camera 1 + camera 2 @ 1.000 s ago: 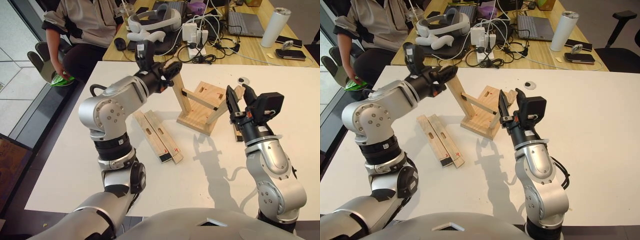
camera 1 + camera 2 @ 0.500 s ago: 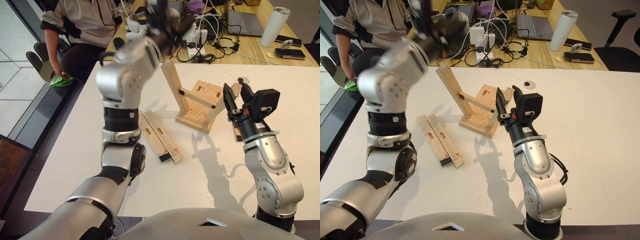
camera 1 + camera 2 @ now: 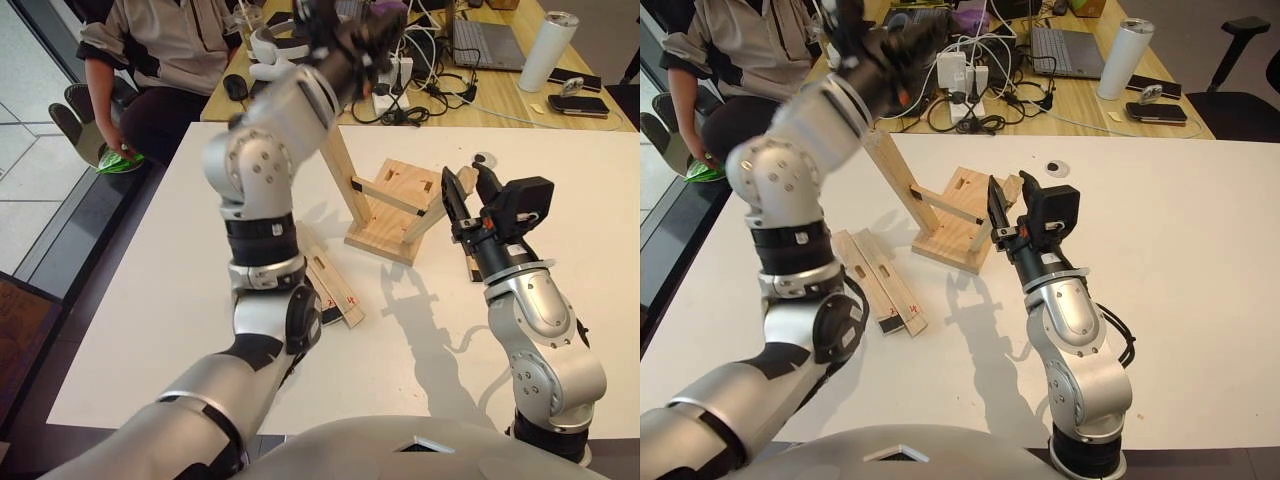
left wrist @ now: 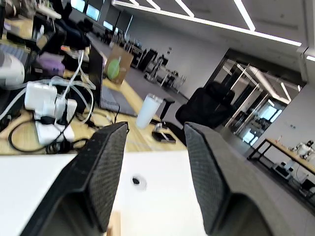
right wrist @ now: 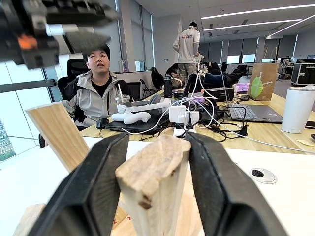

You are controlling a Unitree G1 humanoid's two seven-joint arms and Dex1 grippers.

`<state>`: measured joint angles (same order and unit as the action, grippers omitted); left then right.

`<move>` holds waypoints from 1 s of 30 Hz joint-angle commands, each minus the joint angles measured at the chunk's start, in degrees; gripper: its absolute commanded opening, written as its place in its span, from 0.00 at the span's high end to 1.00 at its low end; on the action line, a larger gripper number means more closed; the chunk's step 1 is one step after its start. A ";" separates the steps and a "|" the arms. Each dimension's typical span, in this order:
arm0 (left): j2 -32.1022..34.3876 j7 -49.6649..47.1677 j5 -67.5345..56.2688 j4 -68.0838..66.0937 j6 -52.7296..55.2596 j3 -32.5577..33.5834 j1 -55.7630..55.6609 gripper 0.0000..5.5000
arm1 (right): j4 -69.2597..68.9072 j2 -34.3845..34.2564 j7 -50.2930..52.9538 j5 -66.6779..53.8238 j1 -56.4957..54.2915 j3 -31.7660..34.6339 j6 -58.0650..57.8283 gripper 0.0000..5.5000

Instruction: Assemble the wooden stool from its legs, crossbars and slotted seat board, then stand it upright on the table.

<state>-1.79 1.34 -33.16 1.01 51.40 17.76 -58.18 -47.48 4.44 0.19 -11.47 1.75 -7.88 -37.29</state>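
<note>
Stool (image 3: 392,218) part-built, pale wood, upside down; right tool (image 3: 462,181) clamps leg (image 5: 150,186).

White surface (image 3: 1200,250) carrying pale, light-grained wood: the seat board (image 3: 945,242), the leg (image 5: 152,182) between my right jaws, and two loose slotted pieces (image 3: 878,280) with small red marks, one with a black near end. My jaws are matt black, finely dotted. Behind, a white tumbler (image 3: 1116,60).

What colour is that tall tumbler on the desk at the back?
The tumbler is white, and shows largest in the right wrist view.
</note>
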 commanded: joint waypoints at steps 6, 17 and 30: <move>15.14 5.31 17.72 -7.17 -9.80 -14.31 2.88 0.62 | 0.45 0.20 -0.21 -0.01 0.73 -0.60 -1.60 0.65; 13.07 9.90 17.80 -3.68 0.15 -22.18 18.52 0.62 | 0.70 1.14 -1.51 -0.58 -0.22 0.22 -2.76 0.65; 5.55 5.16 10.17 3.29 2.85 -9.78 13.61 0.62 | 4.28 3.71 -8.55 -5.33 -7.22 6.61 3.08 0.46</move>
<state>5.00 7.15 -21.30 4.18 52.18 6.89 -44.34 -43.00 7.95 -6.75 -14.89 -3.54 -2.36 -35.81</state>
